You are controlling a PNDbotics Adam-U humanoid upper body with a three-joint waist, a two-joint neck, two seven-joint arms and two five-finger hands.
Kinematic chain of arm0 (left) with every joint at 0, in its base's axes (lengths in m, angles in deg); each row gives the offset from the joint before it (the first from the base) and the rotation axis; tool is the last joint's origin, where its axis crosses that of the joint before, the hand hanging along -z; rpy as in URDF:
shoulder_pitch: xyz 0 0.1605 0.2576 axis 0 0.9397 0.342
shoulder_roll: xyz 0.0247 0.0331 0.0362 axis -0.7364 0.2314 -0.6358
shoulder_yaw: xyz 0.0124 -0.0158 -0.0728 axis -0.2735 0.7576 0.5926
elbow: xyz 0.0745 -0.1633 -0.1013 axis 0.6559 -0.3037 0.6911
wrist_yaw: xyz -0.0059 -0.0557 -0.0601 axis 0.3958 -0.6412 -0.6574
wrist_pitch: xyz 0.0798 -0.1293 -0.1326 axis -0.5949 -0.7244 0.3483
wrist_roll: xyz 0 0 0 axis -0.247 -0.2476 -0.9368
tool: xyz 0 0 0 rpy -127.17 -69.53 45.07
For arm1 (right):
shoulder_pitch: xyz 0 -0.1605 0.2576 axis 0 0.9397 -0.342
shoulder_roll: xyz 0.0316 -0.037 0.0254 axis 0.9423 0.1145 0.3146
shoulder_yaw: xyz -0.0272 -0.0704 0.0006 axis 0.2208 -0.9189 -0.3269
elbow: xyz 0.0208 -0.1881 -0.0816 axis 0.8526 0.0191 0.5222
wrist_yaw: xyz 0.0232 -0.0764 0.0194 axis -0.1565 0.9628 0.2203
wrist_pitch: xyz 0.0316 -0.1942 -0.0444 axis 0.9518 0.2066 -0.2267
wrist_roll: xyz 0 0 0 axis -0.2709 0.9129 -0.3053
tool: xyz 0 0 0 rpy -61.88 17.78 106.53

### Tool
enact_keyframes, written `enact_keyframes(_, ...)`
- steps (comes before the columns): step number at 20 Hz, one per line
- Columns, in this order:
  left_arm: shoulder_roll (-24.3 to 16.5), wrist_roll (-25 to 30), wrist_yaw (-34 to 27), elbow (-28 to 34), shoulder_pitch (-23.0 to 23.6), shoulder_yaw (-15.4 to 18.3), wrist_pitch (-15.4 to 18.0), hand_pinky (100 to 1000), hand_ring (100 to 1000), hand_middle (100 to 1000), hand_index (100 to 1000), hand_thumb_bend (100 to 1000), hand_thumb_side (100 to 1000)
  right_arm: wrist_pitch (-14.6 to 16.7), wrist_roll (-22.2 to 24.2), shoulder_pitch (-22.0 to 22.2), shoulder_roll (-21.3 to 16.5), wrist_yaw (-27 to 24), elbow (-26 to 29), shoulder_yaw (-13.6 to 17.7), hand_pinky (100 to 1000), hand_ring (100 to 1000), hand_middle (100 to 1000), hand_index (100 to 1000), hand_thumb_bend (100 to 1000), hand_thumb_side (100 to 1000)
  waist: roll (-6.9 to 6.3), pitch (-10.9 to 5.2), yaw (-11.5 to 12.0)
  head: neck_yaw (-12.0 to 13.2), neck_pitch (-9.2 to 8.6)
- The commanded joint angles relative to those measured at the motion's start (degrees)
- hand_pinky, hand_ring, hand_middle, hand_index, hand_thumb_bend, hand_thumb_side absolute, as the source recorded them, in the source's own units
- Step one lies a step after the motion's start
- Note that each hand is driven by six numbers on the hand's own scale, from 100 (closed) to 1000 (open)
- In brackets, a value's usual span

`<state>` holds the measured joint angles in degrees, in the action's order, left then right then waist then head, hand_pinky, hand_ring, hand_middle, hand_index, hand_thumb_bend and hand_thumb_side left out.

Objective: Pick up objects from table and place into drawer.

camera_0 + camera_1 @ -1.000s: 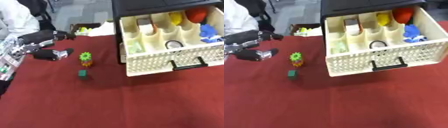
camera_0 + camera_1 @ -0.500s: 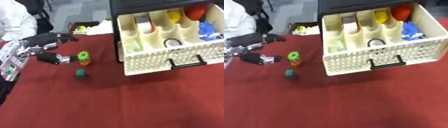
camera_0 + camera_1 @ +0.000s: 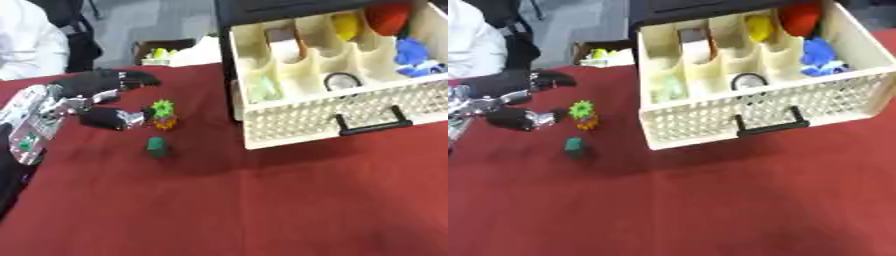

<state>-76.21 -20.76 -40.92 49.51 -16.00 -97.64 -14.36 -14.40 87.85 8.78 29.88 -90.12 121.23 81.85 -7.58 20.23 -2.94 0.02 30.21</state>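
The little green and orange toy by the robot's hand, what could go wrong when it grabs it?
1. The open left hand comes in from the side, thumb almost at the small green-topped orange toy; it might tip it before closing.
2. The dark green block sits close in front and could get bumped.
3. The cream plastic drawer is already partly full.
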Motion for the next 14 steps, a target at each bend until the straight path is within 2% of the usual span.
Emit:
enact_keyframes(1,-1.0,0.3,0.4,-0.1,-1.6,1.2,-0.2,895,929,902,1000,240,1000,-0.4,0.2,-0.8,-0.6,0.9,0.9,0.1,807,766,772,865,100,1000,0.27,-0.85,-0.2,0.4,-0.62)
enact_keyframes(6,-0.8,-0.9,1.8,-1.1,-2.0,2.1,-0.3,872,906,853,1000,248,1000,-1.0,0.5,-1.5,-0.3,1.0,0.9,-0.1,807,765,770,863,100,1000,-0.02,-0.20,-1.0,1.3,-1.33)
enact_keyframes(10,-1.1,-2.1,3.7,-1.6,-2.5,2.8,-0.8,810,836,769,1000,269,1000,-1.4,1.0,-1.6,0.0,1.4,0.9,-0.2,808,762,768,858,100,1000,-0.11,0.28,-1.5,1.9,-1.72)
enact_keyframes(14,-2.0,-0.3,4.8,-1.7,-3.3,3.1,0.2,807,836,788,1000,293,1000,-1.7,1.2,-1.5,0.3,1.9,0.9,-0.2,808,761,767,856,100,1000,-0.18,0.42,-1.4,2.1,-1.56)
